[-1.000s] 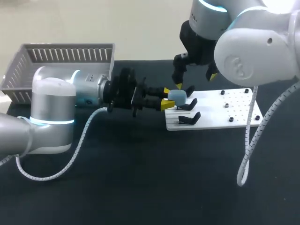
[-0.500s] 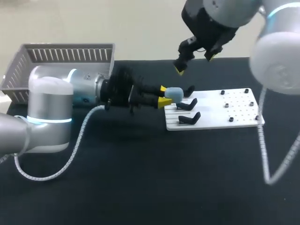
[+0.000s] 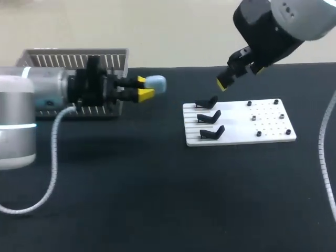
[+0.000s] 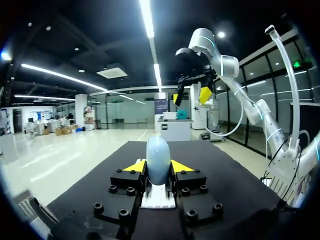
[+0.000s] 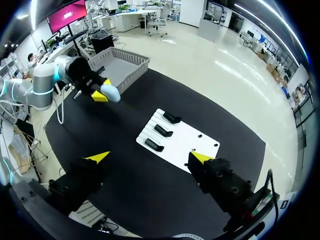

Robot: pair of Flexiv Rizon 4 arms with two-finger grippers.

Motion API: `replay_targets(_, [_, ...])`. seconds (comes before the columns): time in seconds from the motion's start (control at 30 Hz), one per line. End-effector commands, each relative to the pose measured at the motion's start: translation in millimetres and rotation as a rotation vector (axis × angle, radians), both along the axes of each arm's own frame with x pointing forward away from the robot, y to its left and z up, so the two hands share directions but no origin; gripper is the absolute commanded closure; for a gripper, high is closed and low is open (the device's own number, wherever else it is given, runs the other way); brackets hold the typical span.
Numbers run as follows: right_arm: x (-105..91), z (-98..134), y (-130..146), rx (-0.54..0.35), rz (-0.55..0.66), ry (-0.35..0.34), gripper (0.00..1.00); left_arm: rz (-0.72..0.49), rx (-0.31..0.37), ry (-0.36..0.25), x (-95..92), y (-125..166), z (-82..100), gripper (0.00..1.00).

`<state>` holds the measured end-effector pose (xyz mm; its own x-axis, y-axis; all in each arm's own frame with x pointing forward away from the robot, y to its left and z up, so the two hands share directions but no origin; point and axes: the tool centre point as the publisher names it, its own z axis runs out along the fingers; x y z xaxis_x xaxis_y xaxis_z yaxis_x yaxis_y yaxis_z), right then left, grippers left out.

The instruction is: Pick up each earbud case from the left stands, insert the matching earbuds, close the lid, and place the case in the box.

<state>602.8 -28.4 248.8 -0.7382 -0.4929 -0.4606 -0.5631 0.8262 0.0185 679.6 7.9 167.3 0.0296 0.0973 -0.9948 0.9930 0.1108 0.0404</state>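
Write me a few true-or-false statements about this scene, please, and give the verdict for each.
1. The left jaws are shut on the blue earbud case. True.
2. The case rests on one of the black stands. False: all three stands are bare.
3. The right jaws are open and hold nothing. True.
4. The case lies inside the grey basket. False: it is held in the air outside the basket.
5. The white board carries five stands. False: it carries three.
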Motion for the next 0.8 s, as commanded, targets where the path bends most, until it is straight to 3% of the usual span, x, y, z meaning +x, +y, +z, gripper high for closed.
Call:
replay_targets(0.03, [-2.8, -2.9, -1.6, 0.032, -0.005, -0.053, 0.0, 0.309, -0.017, -0.056, -1.8, 60.9, 7.9, 1.0])
replay_targets(0.1, [-2.8, -2.9, -1.6, 0.032, -0.005, -0.053, 0.0, 0.363, -0.005, -0.057, 16.1, 83.2, 4.3, 1.0])
replay_targets(0.17, [-2.8, -2.9, -1.6, 0.032, -0.005, -0.053, 0.0, 0.41, -0.048, -0.043, 37.1, 109.2, 1.5, 1.0])
replay_targets(0.33, [-2.8, -2.9, -1.6, 0.032, -0.005, -0.053, 0.0, 0.48, -0.009, -0.06, 79.4, 155.3, 2.2, 1.0])
replay_targets(0.53, [-2.8, -2.9, -1.6, 0.032, -0.005, -0.053, 0.0, 0.517, -0.026, -0.016, 125.7, 193.7, -5.6, 1.0])
replay_targets(0.73, [-2.8, -2.9, -1.6, 0.032, -0.005, -0.053, 0.0, 0.53, 0.007, 0.014, 161.0, 214.6, -7.1, 1.0])
replay_targets(0.77, [-2.8, -2.9, -1.6, 0.032, -0.005, -0.053, 0.0, 0.528, 0.007, 0.02, 165.7, 217.3, -6.8, 0.9])
replay_targets(0.8, [-2.8, -2.9, -1.6, 0.032, -0.005, -0.053, 0.0, 0.527, 0.02, 0.028, 169.9, 220.2, -5.9, 0.63])
